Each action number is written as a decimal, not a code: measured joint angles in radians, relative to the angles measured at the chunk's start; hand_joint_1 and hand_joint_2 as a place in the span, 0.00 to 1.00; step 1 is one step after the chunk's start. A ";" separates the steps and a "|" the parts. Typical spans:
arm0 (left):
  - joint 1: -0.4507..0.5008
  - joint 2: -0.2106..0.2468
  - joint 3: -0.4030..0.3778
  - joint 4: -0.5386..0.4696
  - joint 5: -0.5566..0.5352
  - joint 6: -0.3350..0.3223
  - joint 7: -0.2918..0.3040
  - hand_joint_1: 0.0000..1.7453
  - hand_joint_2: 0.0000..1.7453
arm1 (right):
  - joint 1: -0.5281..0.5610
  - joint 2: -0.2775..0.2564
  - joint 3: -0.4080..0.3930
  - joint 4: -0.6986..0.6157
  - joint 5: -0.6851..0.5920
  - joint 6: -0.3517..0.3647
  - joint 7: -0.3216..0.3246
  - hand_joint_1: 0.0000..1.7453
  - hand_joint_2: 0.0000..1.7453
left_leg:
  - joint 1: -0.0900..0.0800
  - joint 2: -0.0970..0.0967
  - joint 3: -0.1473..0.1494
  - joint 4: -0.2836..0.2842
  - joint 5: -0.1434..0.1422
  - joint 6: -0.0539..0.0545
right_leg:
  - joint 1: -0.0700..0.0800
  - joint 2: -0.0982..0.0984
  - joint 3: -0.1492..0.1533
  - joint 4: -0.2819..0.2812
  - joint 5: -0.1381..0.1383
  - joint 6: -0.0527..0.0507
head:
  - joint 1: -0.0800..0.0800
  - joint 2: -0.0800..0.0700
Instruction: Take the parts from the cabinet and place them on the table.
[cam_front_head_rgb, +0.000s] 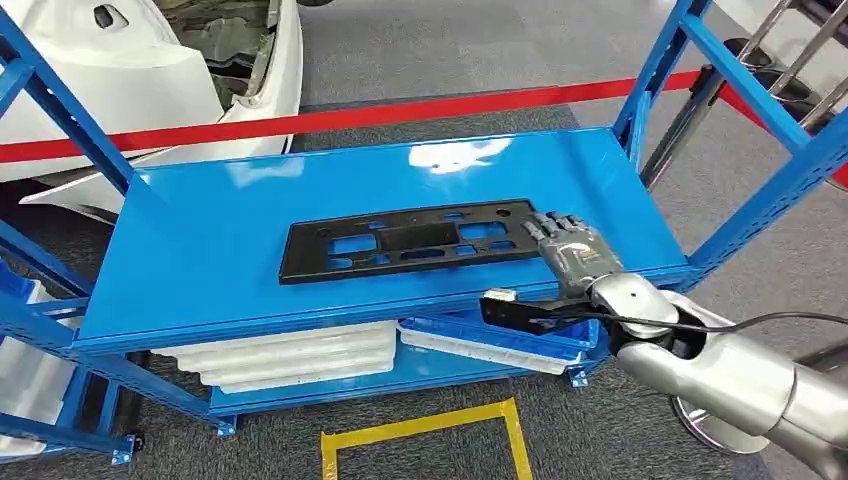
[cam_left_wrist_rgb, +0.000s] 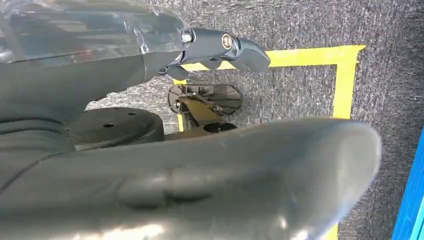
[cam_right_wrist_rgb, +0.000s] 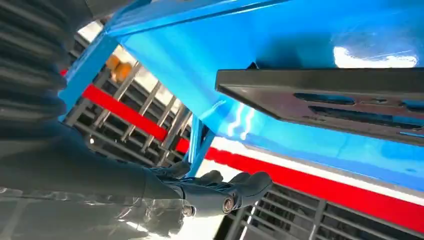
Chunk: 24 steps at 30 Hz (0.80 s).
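Lay flat on the glossy blue metal shelf (cam_front_head_rgb: 200, 250) of the cabinet: a long black plastic part (cam_front_head_rgb: 410, 240), a thin rectangular panel pierced with oblong cut-outs, matte against the reflective paint. Rested at the part's right end, just touching or overlapping its corner: the right hand (cam_front_head_rgb: 575, 250), dark and segmented, fingers stretched forward and apart, clasping nothing. Seen from the right wrist, the same panel (cam_right_wrist_rgb: 340, 100) as a flat slab with a raised rim, and the fingers (cam_right_wrist_rgb: 235, 187) extended and loose, clear of its edge. Hung low over coarse grey carpet (cam_left_wrist_rgb: 300, 85): the left hand (cam_left_wrist_rgb: 225, 47), smooth grey thumb large in front, darker fingers stretched out, nothing between them. Marked on the carpet: a square of yellow tape (cam_front_head_rgb: 425, 430). Stacked on the lower shelf: white moulded trays (cam_front_head_rgb: 290, 355). Stretched behind the cabinet: a red barrier band (cam_front_head_rgb: 400, 112).
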 joint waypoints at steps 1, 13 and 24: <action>0.000 0.000 0.000 0.000 0.000 0.000 0.000 0.00 0.00 | -0.001 0.005 0.005 0.006 0.016 0.000 -0.006 0.00 1.00 | 0.000 0.000 0.000 0.000 0.000 0.000 | 0.000 0.000 0.000 0.000 0.000 0.000 | 0.000 0.000; -0.002 0.000 -0.003 0.000 0.000 0.001 0.005 0.00 0.00 | 0.004 0.038 0.013 0.037 0.145 -0.039 -0.021 0.00 1.00 | 0.000 0.000 0.001 0.000 0.000 0.000 | 0.000 0.000 0.000 0.000 0.000 0.000 | 0.000 0.000; -0.011 0.000 -0.004 0.000 -0.004 0.001 0.015 0.00 0.00 | 0.028 0.063 0.000 0.068 0.116 -0.087 -0.054 0.00 1.00 | 0.000 0.000 0.001 0.000 0.000 0.000 | 0.000 0.000 0.000 0.000 0.000 0.000 | 0.000 0.000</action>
